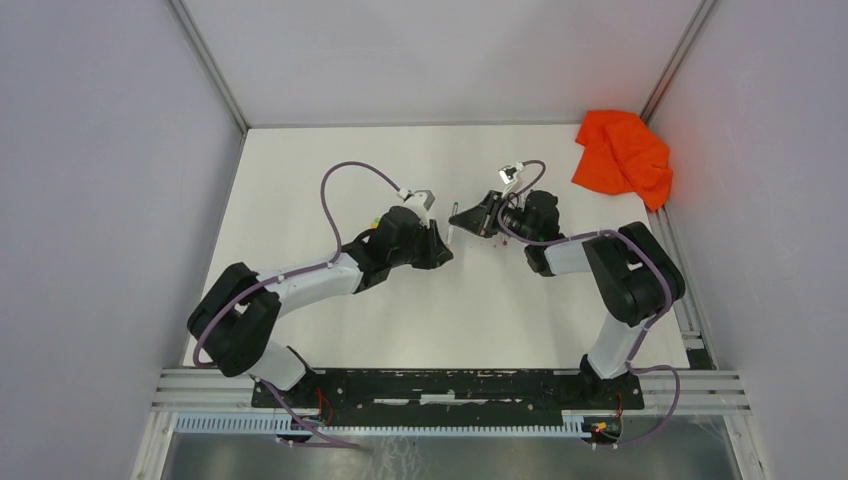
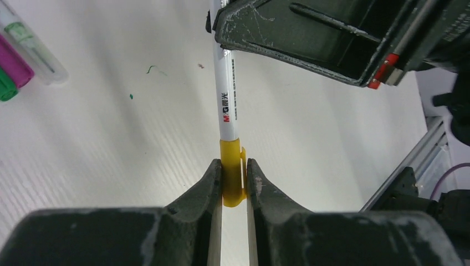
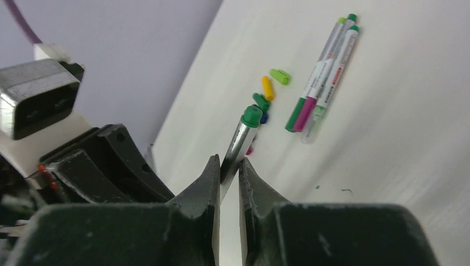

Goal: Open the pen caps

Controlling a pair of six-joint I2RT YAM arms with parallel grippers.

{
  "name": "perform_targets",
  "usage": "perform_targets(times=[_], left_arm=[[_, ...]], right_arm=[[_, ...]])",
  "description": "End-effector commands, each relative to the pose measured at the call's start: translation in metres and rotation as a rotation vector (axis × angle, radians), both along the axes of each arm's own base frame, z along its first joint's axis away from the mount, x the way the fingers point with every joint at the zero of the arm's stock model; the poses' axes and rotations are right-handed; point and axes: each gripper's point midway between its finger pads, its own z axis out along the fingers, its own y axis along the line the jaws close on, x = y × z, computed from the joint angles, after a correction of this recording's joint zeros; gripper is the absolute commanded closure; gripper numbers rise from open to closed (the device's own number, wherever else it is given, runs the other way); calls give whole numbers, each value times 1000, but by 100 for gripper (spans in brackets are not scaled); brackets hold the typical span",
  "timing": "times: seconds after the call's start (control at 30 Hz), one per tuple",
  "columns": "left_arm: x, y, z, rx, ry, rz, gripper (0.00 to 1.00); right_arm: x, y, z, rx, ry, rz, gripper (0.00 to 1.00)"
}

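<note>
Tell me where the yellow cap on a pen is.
Left wrist view, bottom centre: the yellow cap is pinched in the left gripper, on the pen the right gripper holds.

Even, diffuse light from above renders the white table [image 1: 450, 300] bright, with soft shadows under the arms [image 1: 310, 280]. Both wrist views blur along their bottom edge; the loose caps [image 3: 267, 87] look slightly soft, perhaps unfocused.
</note>
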Motion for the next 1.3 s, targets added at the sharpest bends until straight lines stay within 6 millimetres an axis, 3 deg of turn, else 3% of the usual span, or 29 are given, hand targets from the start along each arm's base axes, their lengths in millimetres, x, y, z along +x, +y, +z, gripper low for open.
perform_targets(times=[0.0, 0.13, 0.27, 0.53, 0.73, 0.9, 1.1, 1.27], left_arm=[[-24, -25, 50, -181, -132, -214, 98], [-36, -31, 52, -213, -126, -288, 98], [-44, -32, 52, -231, -125, -326, 98], [-45, -24, 37, -184, -106, -308, 98], [-12, 3, 19, -19, -91, -72, 98], [37, 53, 10, 200, -53, 347, 98], [73, 95, 11, 290, 13, 704, 98], [85, 129, -19, 204, 240, 888, 98]], right_arm=[[21, -26, 44, 228, -114, -59, 100], [16, -31, 63, 342, -156, -30, 100], [19, -33, 67, 349, -178, -26, 100], [48, -44, 51, 129, -185, -135, 100], [73, -51, 32, -103, -156, -200, 100], [85, -46, -2, -371, -77, -196, 100], [82, -39, -35, -557, -10, -163, 100], [74, -40, -60, -652, 28, -147, 100]])
